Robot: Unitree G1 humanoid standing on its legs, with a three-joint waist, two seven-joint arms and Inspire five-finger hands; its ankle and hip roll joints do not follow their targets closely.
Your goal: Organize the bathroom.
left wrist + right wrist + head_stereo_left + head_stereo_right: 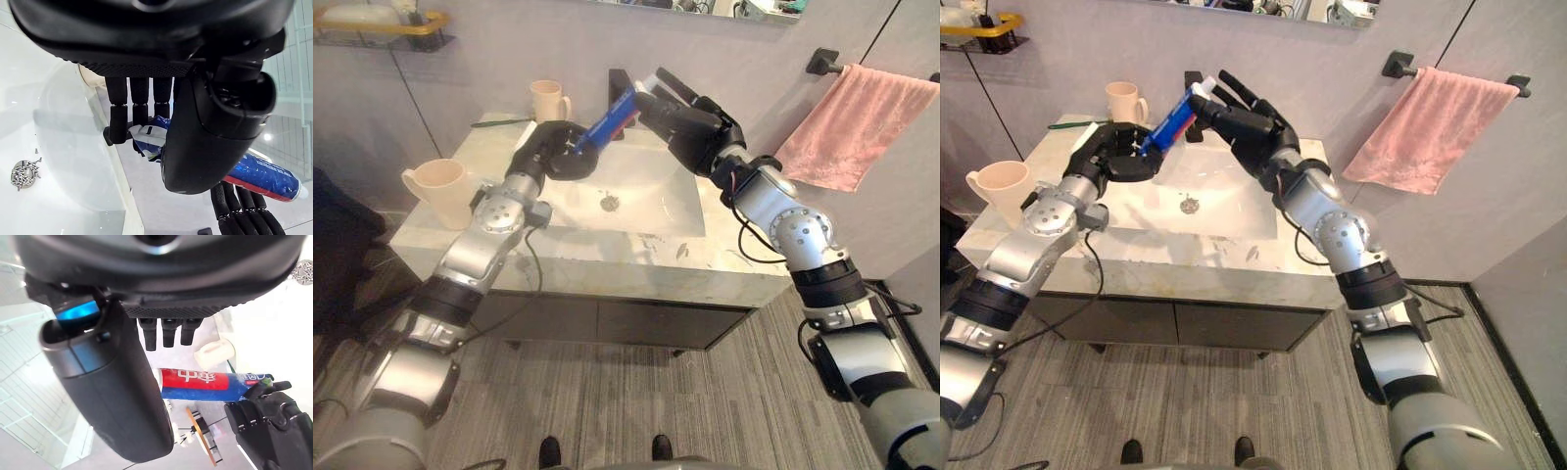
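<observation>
Silver-grey jointed arms (black bands between segments) ending in dark hands.

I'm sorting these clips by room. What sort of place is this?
A bathroom, most likely. A white sink is set into a marble counter, a pink towel hangs on a wall bar, and the left robot hand holds a toothpaste tube above the sink.

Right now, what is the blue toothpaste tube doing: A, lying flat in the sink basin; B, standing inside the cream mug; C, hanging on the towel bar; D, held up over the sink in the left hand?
D: the toothpaste tube is off the counter, its lower end in the left hand and its cap end at the right hand.
</observation>
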